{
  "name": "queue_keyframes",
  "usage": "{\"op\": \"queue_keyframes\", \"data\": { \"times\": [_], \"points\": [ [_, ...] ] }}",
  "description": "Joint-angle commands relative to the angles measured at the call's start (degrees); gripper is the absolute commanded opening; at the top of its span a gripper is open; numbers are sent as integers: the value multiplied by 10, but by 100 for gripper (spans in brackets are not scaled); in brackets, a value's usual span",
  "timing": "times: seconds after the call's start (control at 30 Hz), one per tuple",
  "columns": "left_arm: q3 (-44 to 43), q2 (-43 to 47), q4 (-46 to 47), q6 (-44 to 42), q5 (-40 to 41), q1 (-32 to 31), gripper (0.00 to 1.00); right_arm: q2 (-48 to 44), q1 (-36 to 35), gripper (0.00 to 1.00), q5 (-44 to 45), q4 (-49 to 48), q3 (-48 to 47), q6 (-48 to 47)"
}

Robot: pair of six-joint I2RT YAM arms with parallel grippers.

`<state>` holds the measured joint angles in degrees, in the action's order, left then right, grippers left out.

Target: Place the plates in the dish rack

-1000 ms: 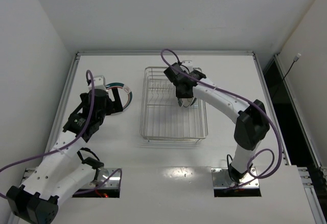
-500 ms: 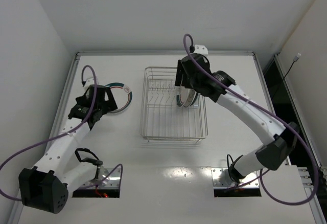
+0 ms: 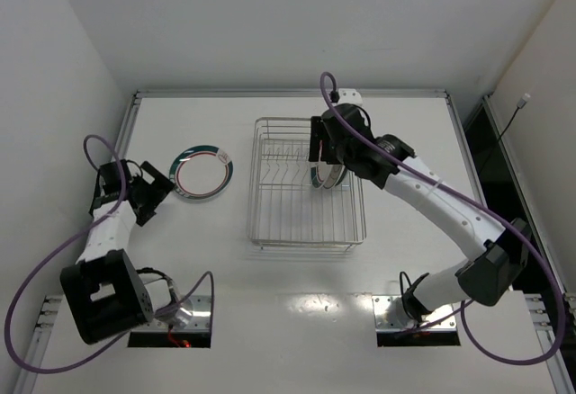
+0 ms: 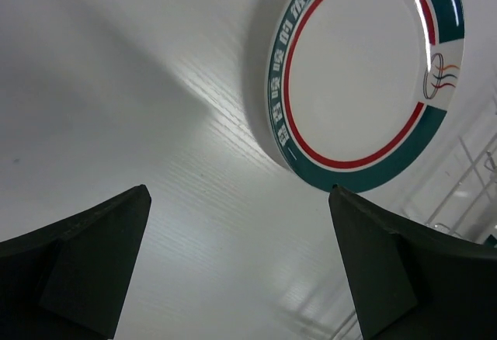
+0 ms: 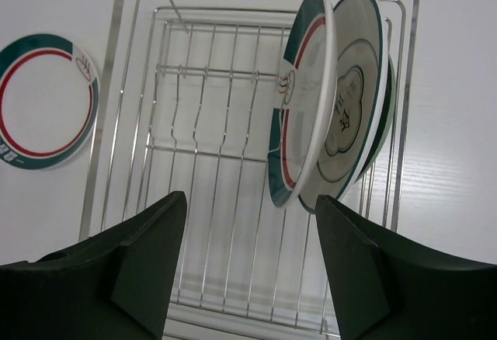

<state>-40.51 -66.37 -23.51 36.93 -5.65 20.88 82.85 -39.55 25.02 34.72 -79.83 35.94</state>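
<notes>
Dish rack (image 3: 290, 210), left part: open wire floor, free from above.
Rack, right end: three upright plates (image 5: 304, 115) fill it.
Flat plate (image 3: 204, 173): bare table (image 3: 297, 295) all round; rack wall near at right.

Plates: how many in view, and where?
4. Three stand in the dish rack: banded plate, motif plate, and a mostly hidden plate behind. A second banded plate lies flat on the table, left of it.

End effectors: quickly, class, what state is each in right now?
Left end effector: open, holding nothing.
Right end effector: open, holding nothing.
</notes>
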Motion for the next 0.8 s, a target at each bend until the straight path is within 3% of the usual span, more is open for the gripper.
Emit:
{"op": "queue_keyframes", "data": {
  "times": [0.0,0.37,0.53,0.77],
  "points": [
    [36,-30,107,38,-158,27,99,-17,2,65,-15,-33,6,-9],
    [56,-164,250,85,-176,21,91,-36,23,65,-32,-39,35,-9],
    [56,-248,301,109,-204,21,75,-41,29,65,-44,-44,50,-3],
    [43,-291,331,114,-233,21,51,-46,40,65,-63,-55,61,-3]
  ]
}}
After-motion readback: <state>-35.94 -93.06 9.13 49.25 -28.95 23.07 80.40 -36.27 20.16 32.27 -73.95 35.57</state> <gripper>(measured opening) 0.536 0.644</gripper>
